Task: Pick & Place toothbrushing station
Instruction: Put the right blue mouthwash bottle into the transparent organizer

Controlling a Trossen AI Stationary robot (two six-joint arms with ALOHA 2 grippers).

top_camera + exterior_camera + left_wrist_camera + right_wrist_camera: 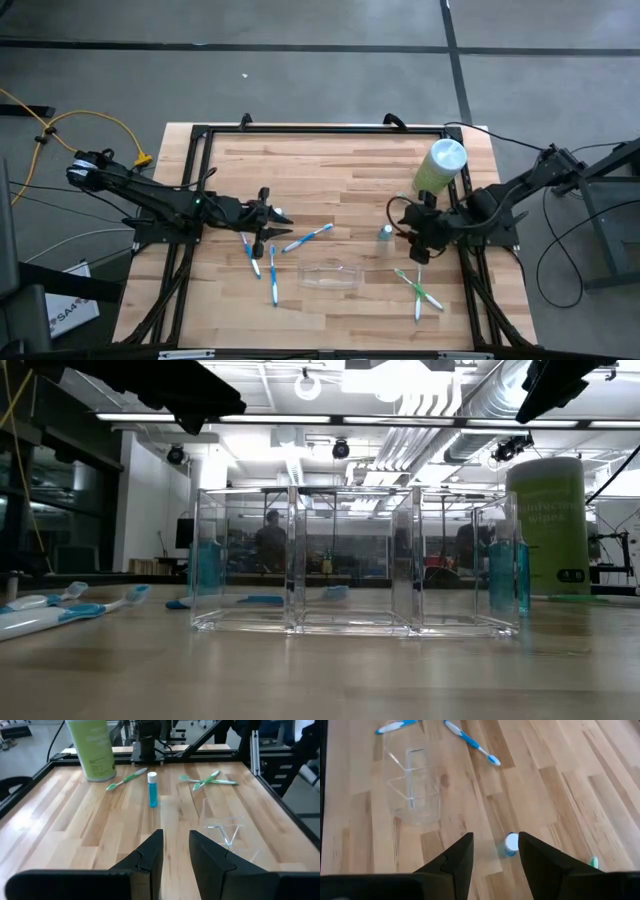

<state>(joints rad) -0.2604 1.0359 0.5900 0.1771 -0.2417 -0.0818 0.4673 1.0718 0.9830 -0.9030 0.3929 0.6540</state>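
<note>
The toothbrushing station (330, 273), a clear plastic tray split into compartments, stands empty on the wooden table (340, 170), near the front edge and roughly midway between the two arms. In the low view its see-through walls (355, 560) rise upright from the table.

The left gripper (268, 225) hangs above the table left of the tray, its fingers (150, 855) parted with nothing between them. Blue toothbrushes (272, 270) lie just below and beside it, one more blue toothbrush (308, 237) angled off to its right, all outside the tray.

The right gripper (415, 240) hovers right of the tray, fingers (460, 855) spread and empty. A small teal bottle with a white cap (385, 233) stands upright on the table just left of it; in the right wrist view the bottle (510, 844) shows between the finger tips, below them and not touched. Green toothbrushes (420, 290) lie crossed on the table near the front right. A tall pale-green wipes canister (440, 165) stands at the far right.
</note>
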